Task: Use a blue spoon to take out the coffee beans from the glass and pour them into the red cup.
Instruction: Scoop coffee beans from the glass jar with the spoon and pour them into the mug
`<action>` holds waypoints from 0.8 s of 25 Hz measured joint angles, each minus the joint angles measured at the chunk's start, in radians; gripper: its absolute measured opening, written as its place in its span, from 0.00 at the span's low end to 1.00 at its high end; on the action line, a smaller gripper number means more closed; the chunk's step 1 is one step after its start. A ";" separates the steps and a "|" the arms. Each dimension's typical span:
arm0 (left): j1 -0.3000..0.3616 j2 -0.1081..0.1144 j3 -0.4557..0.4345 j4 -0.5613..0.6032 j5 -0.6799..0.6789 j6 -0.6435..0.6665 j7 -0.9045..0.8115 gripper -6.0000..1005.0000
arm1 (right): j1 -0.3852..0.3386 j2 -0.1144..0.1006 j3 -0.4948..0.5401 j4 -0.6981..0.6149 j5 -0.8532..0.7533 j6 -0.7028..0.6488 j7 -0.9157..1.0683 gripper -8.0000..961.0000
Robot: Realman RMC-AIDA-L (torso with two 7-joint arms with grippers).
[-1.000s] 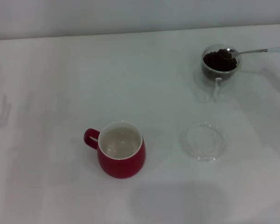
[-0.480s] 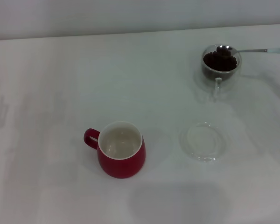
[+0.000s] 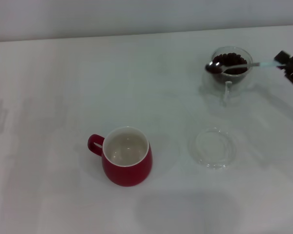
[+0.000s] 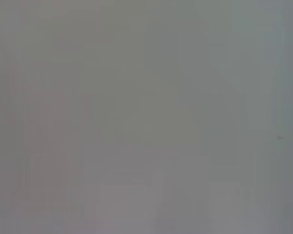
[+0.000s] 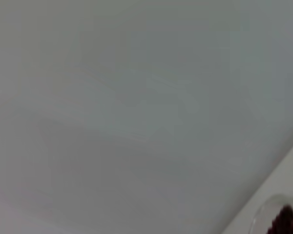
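One scoop of beans is held over the glass, ready to be carried to the red cup.

Nearest on the bench [image 3: 49, 97] the red cup [image 3: 127, 157] is seen upright, cream inside and nothing in it, with a clear saucer [image 3: 213, 147] beside it to the right. Farther back the glass [image 3: 230, 66] is found, dark with beans [image 3: 237, 69]. The spoon [image 3: 234, 65] is held by its pale handle in the right hand [image 3: 292, 66], closed on it at the right edge, the bowl level over the glass's left rim with a few beans in it. The left hand is not seen. The spoon is best kept level and moved slowly, then tipped only once its bowl is over the cup's mouth, so that no beans are dropped on the way.
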 joint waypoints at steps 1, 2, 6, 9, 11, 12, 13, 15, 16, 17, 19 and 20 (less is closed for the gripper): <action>0.000 0.000 0.000 0.000 0.000 -0.001 0.000 0.77 | 0.002 0.000 -0.002 -0.001 -0.010 -0.001 0.005 0.16; -0.001 0.000 0.000 0.000 0.000 -0.001 0.000 0.77 | 0.004 0.001 -0.005 -0.003 -0.023 -0.004 0.012 0.16; -0.001 0.000 0.000 0.000 0.000 -0.004 0.000 0.77 | 0.010 0.002 -0.008 -0.004 -0.064 -0.014 0.033 0.16; -0.002 0.000 0.000 0.000 0.000 -0.005 0.000 0.77 | 0.013 0.002 -0.009 -0.005 -0.085 -0.033 0.043 0.16; -0.003 0.000 0.000 0.000 0.000 -0.006 0.000 0.77 | 0.015 0.002 -0.010 -0.006 -0.091 -0.047 0.045 0.16; -0.003 0.000 0.000 0.000 0.000 -0.006 -0.001 0.77 | 0.018 0.002 -0.014 -0.006 -0.093 -0.053 0.047 0.16; -0.003 0.000 0.000 0.000 0.000 -0.006 -0.001 0.77 | 0.021 0.002 -0.023 -0.007 -0.093 -0.058 0.050 0.16; -0.005 0.000 0.000 0.000 0.000 -0.006 -0.002 0.77 | 0.027 0.004 -0.045 -0.007 -0.094 -0.063 0.057 0.16; -0.006 0.000 0.000 0.001 0.001 -0.007 -0.002 0.77 | 0.030 0.005 -0.054 -0.007 -0.094 -0.066 0.061 0.16; -0.006 0.000 0.000 0.001 0.001 -0.006 -0.003 0.77 | 0.032 0.008 -0.063 -0.007 -0.095 -0.069 0.062 0.16; -0.006 0.000 0.000 0.003 0.002 -0.006 -0.003 0.77 | 0.036 0.016 -0.080 -0.007 -0.095 -0.077 0.064 0.16; -0.006 -0.001 0.000 0.004 0.002 -0.006 -0.003 0.77 | 0.037 0.020 -0.087 -0.007 -0.095 -0.081 0.064 0.16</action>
